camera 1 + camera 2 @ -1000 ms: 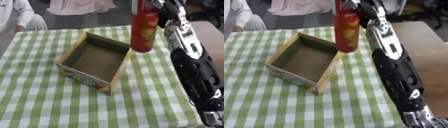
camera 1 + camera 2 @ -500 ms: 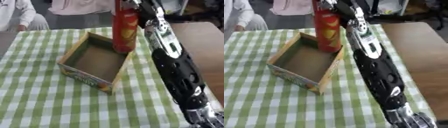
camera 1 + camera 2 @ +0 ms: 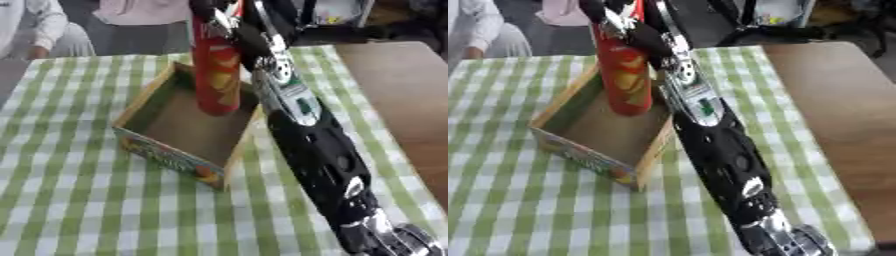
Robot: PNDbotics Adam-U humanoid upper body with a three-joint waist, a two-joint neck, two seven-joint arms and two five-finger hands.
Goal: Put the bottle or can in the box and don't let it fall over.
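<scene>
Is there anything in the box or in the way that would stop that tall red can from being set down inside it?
Nothing visible does. The right hand holds the red can upright near its top, with the can's lower end still in the air above the cardboard box. The box floor that shows is bare.

- box [image 3: 184, 150] sits on the table [image 3: 79, 220], left of centre, turned askew, one corner toward the near edge
- can [image 3: 216, 75] is held upright in the air over the box, not yet set down
- right hand [image 3: 219, 20] curled round the can's top, arm coming in from the lower right across the table
- bare table [image 3: 402, 90] lies right of the arm
- person's sleeve [image 3: 44, 25] beyond the far left edge
</scene>
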